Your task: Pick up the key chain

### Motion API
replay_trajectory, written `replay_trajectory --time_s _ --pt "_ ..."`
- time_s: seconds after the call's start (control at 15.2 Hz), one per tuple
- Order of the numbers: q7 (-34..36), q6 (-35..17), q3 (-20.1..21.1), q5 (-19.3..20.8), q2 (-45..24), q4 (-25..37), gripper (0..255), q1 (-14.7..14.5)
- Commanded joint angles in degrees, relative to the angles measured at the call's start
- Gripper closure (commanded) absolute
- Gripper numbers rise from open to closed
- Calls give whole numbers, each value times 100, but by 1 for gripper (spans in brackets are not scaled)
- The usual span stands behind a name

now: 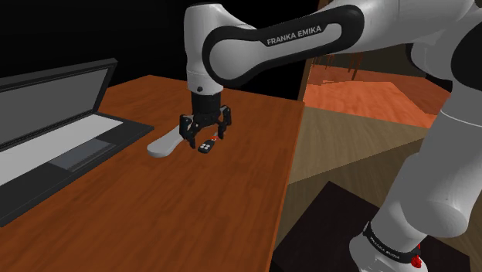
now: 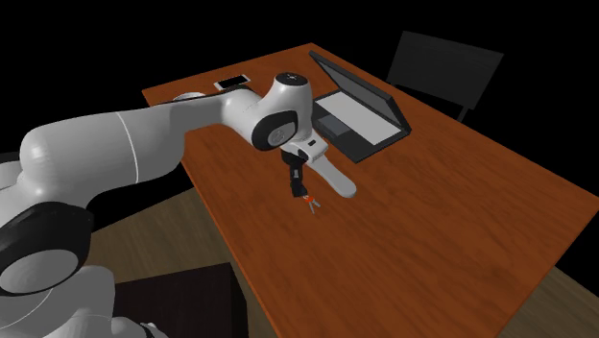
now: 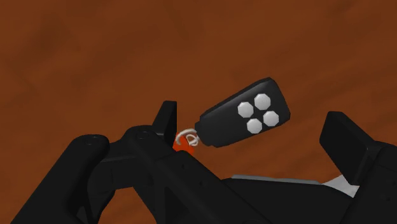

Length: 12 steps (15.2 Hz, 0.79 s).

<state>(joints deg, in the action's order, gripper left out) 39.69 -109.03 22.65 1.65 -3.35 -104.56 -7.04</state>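
Note:
The key chain (image 3: 245, 121) is a black fob with several grey buttons, a small ring and a red tag. It lies on the brown wooden table (image 1: 154, 216). My gripper (image 1: 205, 137) is lowered right over it, open, one finger on each side, and neither finger touches the fob. In the shoulder view the fob (image 1: 205, 147) shows just below the fingertips. Under the gripper (image 2: 297, 186) in the second exterior view, the red tag (image 2: 309, 202) peeks out. In the wrist view the ring sits close to one finger (image 3: 167, 114) of the gripper (image 3: 251, 121).
A flat pale grey object (image 1: 164, 145) lies touching or just beside the key chain, toward the open laptop (image 1: 46, 147). A phone (image 2: 231, 83) rests near the far table corner, a dark chair (image 2: 442, 67) stands behind the table. The table edge (image 1: 290, 178) runs close by.

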Motion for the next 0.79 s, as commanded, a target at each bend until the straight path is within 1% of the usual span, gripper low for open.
replay_trajectory --time_s 0.0,0.07,0.13,0.73 --pt "3 -117 -1 5 -10 -105 0 1" --pt "4 -116 -1 6 -11 -104 0 1" --pt "-3 -116 -4 5 -9 -106 255 4" --pt "4 -116 -1 6 -11 -103 255 0"
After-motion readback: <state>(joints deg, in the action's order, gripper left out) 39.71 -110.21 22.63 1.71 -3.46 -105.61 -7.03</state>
